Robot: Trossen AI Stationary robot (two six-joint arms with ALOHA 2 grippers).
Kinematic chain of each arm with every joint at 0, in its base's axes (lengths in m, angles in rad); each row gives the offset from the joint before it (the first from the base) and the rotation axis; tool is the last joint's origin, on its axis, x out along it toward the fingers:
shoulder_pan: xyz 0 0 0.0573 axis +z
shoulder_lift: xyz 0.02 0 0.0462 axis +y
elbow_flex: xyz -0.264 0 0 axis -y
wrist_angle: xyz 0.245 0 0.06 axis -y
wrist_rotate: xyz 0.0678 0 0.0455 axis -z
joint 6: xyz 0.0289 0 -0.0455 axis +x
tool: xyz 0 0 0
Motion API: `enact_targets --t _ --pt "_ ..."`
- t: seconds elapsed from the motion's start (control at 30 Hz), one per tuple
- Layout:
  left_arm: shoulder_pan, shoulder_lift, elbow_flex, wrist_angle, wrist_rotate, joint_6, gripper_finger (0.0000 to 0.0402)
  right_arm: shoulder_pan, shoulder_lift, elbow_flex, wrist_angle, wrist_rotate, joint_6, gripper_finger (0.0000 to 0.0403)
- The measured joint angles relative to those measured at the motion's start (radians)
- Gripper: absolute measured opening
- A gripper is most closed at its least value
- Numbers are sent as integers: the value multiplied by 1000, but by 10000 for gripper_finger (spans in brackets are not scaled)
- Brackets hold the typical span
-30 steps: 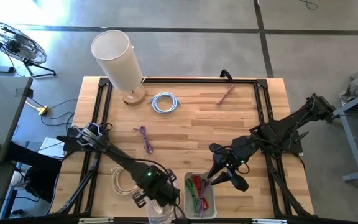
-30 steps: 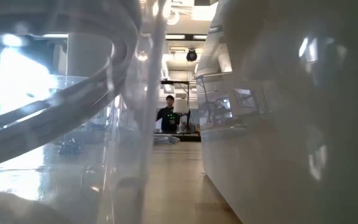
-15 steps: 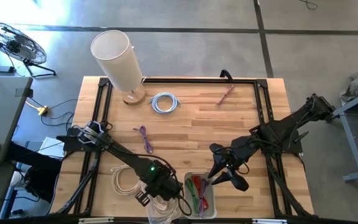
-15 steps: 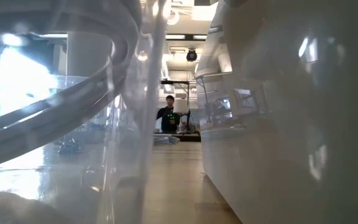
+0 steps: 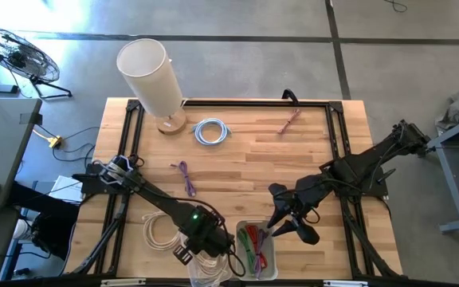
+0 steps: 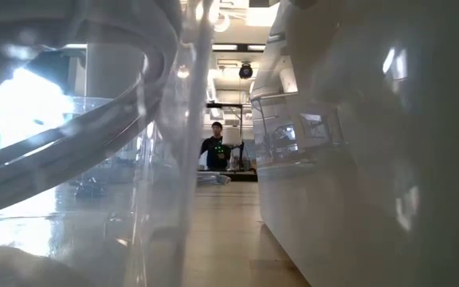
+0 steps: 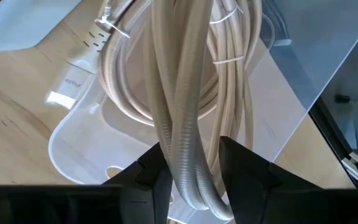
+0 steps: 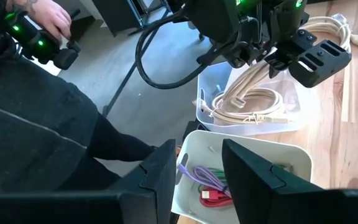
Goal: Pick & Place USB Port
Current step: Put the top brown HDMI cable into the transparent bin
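Observation:
A bundled beige USB cable (image 7: 185,93) hangs from my left gripper (image 7: 191,177) into a clear tray (image 7: 73,146) at the table's near edge. In the high view this gripper (image 5: 205,241) points down over the tray (image 5: 191,275). My right gripper (image 5: 289,227) hovers open above a white bin (image 5: 271,243) of coloured cables, with nothing between its fingers (image 8: 160,180). The right wrist view shows the left gripper (image 8: 278,59) with the cable (image 8: 247,93) trailing down into the tray. My left gripper has a few strands of the coiled cable (image 7: 182,158) between its two fingers, which come from above and point down. The strands run along between the fingers. The coil hangs below them, slack, with its lower loops and plug end (image 7: 73,78) lying in the clear tray.
A second beige coil (image 5: 158,231) lies on the table left of the tray. Farther back lie a purple cable (image 5: 186,177), a pale blue coil (image 5: 211,131), a reddish cable (image 5: 289,122) and a white cylinder lamp (image 5: 151,76). A person (image 8: 36,124) stands beyond the near edge.
My left gripper has turned slightly about its own axis above the clear tray and stayed in place. The beige cable still hangs from it into the tray.

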Motion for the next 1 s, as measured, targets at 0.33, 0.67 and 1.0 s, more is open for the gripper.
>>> enact_targets --t 0.33,0.67,1.0 --pt "0 0 0 4 -1 -184 124 -5 -2 0 -14 0 -16 122" --pt "-15 0 0 3 -24 -212 124 -10 -2 0 -18 0 -30 122" --pt "-14 0 0 -22 -59 -183 124 -10 -2 0 -18 4 -42 122"
